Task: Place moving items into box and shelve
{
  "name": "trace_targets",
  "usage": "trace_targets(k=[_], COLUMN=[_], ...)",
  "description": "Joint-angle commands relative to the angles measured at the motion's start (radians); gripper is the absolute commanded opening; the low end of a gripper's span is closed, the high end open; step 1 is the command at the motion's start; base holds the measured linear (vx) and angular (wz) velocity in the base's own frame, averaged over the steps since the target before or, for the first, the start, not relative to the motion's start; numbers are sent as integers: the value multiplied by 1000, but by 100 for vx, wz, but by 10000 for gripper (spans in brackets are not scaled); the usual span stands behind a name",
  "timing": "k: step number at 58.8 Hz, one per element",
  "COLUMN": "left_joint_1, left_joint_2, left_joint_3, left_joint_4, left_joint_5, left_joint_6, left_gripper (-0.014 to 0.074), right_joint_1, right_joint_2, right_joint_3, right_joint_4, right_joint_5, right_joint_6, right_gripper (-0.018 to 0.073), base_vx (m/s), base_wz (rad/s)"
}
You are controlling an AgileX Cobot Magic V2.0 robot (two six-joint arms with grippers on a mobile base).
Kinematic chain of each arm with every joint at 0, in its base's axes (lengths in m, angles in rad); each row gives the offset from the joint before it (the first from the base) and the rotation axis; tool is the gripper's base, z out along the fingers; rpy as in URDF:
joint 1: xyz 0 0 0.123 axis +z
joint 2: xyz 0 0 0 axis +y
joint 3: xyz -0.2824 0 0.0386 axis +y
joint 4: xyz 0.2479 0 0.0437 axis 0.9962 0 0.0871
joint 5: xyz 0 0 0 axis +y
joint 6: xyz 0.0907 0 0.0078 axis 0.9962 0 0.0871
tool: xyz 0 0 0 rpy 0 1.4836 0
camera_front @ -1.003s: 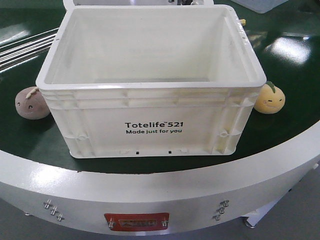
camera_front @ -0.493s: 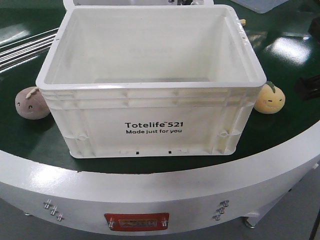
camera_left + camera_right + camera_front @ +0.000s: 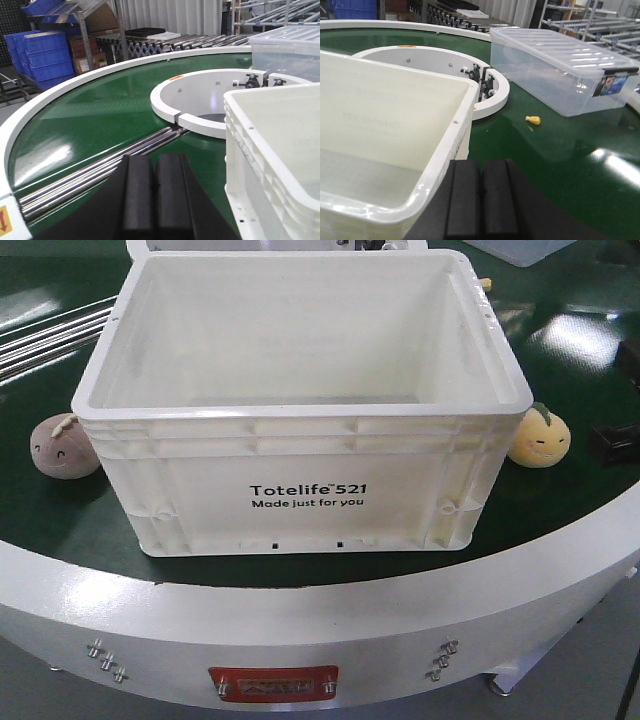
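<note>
Cream box point(image 3: 300, 465) is sitting on green counter point(image 3: 60, 512), pinkish-brown ball point(image 3: 64, 447) lying beside its left wall, yellow-orange ball point(image 3: 540, 437) beside its right; left claw point(image 3: 155, 195) and right claw point(image 3: 481, 205) are both pressing fingers together

R pincer point(image 3: 481, 196) closed, by box point(image 3: 385, 110) rim

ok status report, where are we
Left gripper shut, right gripper shut, both empty. Box looks empty; pinkish ball and yellow ball outside it, on the belt. Nothing covering either ball.

Right arm point(image 3: 612, 440) entered at right edge, now near yellow-orange ball point(image 3: 540, 437)
</note>
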Motion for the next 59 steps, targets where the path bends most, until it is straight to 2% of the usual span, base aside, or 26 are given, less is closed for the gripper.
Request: trace_targets(k=[1, 7, 14, 19, 27, 37, 50, 59], left_joint_1=[-4, -4, -4, -4, -4, -4, -4, -4], left_joint_2=[8, 8, 8, 8, 8, 8, 10, 33], left_joint_3=[-36, -36, -36, -36, -36, -36, -36, -36], left_joint_4=[30, 50, 50, 53, 101, 101, 92, 93], left_joint_5=[-56, -16, 3, -11, -29, -38, -137, -122], left_joint_6=[-3, -6, -6, -3, -4, -15, -17, -110], left_gripper=[-12, -12, -12, -12, -12, -12, -12, -3], right_joint_1=[-35, -127, -200, -205, -205, -205, -205, -205], right_joint_2=[6, 10, 10, 10, 14, 14, 15, 23], right_joint_3=[-36, -36, -36, -36, -36, -36, -36, -36], right_joint_4=[-3, -4, -15, -33, -59, -64, -64, -61], right_joint_5=[-51, -32, -45, -61, -71, -71, -77, -78], right_joint_6=[65, 142, 142, 135, 135, 135, 135, 137], right_gripper=[5, 5, 5, 6, 8, 10, 9, 24], base_vx=[0, 0, 0, 0, 0, 0, 0, 0], base_wz=[0, 0, 0, 0, 0, 0, 0, 0])
